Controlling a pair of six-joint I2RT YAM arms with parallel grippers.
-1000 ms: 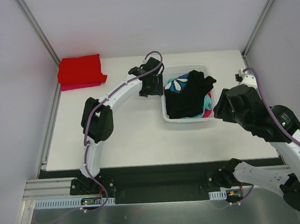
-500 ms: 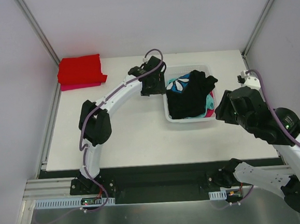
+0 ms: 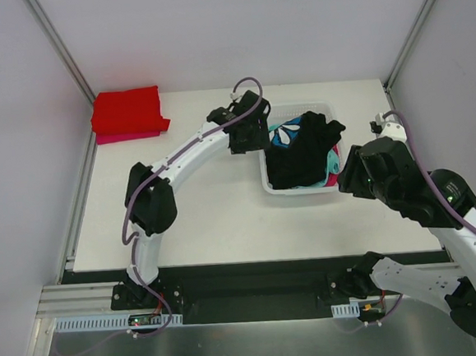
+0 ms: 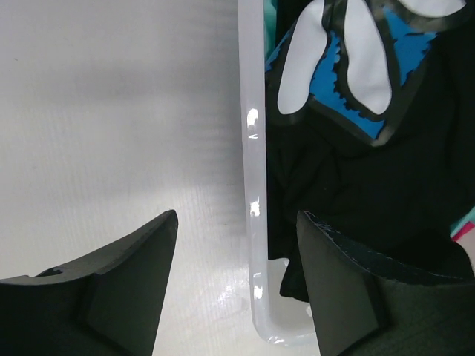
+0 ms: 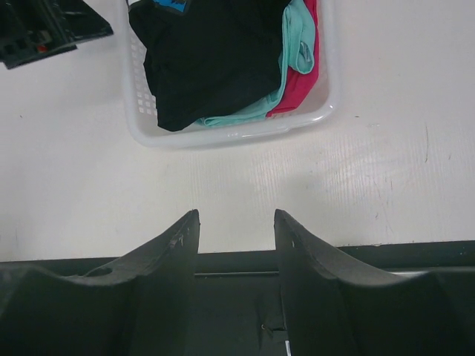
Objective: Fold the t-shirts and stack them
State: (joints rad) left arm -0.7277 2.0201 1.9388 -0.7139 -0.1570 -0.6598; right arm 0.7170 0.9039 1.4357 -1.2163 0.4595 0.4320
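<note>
Well, the left gripper (image 4: 237, 222) hangs with fingers apart over the basket (image 4: 251, 148) and its left rim, lined up, I'd guess, to grab the black shirt (image 4: 371, 193) heaped inside. Upper left, a folded red shirt (image 3: 127, 111) tops a pink shirt (image 3: 123, 138). The right gripper (image 5: 236, 215) hovers open and empty, centre right.

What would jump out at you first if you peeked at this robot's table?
The bright red t-shirt, folded in the far left corner on top of a pink one, grabs the eye first. Next comes the white basket on the right side of the table, heaped with a black garment bearing a blue-and-white print. The left gripper hangs open over the basket's left rim.
</note>
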